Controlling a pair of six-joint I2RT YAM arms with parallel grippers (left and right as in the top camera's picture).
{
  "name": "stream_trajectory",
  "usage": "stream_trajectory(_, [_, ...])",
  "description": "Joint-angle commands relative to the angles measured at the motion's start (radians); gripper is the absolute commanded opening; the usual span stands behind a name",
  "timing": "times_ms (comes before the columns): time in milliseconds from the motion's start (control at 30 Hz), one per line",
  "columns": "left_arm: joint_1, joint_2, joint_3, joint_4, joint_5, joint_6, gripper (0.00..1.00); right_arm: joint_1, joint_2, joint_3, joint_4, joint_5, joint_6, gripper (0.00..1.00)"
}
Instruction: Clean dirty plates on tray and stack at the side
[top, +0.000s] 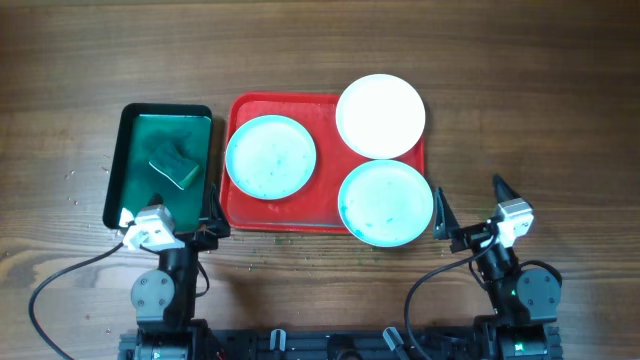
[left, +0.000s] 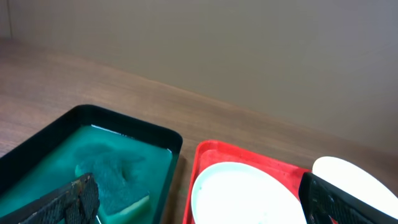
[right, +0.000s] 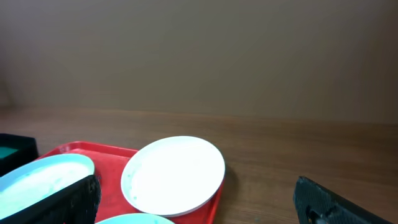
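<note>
The red tray (top: 326, 216) lies mid-table and holds three plates. A teal-filmed dirty plate (top: 270, 157) sits at its left, also in the left wrist view (left: 245, 196). Another teal-filmed plate (top: 385, 202) sits at the front right. A nearly white plate (top: 380, 116) rests on the back right corner, overhanging the rim; it also shows in the right wrist view (right: 174, 174). My left gripper (top: 212, 212) is open and empty at the green tray's front edge. My right gripper (top: 468, 205) is open and empty just right of the front right plate.
A black-rimmed green tray (top: 135, 120) of teal liquid stands left of the red tray, with a sponge (top: 174, 166) in it, also seen in the left wrist view (left: 115, 180). Green crumbs speckle the wood in front of the red tray.
</note>
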Motion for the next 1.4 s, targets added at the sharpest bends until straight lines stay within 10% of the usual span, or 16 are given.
stream_trajectory(0, [0.005,-0.01,0.019,0.008,-0.02,0.016,1.0,0.003,0.003,0.002,0.007,-0.029,-0.005,1.0])
stream_trajectory(433, [0.005,0.012,0.278,-0.232,-0.06,-0.021,1.0,0.003,0.181,0.187,-0.017,-0.106,0.024,1.0])
stream_trajectory(867, [0.004,1.073,1.337,-0.874,-0.004,0.106,1.0,0.041,1.247,1.325,-0.844,-0.24,-0.058,1.0])
stream_trajectory(967, [0.004,1.227,1.377,-0.972,0.271,0.032,1.0,0.076,1.445,1.469,-1.045,-0.263,-0.03,1.0])
stream_trajectory(1200, [0.004,1.305,1.377,-0.987,0.371,0.03,1.0,0.127,1.593,1.468,-0.946,-0.244,0.147,0.93])
stream_trajectory(1267, [0.015,1.328,1.377,-1.004,0.127,-0.176,0.97,0.199,1.593,1.468,-0.944,-0.085,0.158,0.93])
stream_trajectory(1300, [0.029,1.372,1.377,-1.073,-0.148,-0.466,0.91,0.272,1.593,1.468,-0.939,0.069,0.203,0.93])
stream_trajectory(1367, [0.038,1.455,1.377,-1.068,-0.212,-0.554,0.88,0.334,1.593,1.468,-0.911,0.176,0.24,0.9])
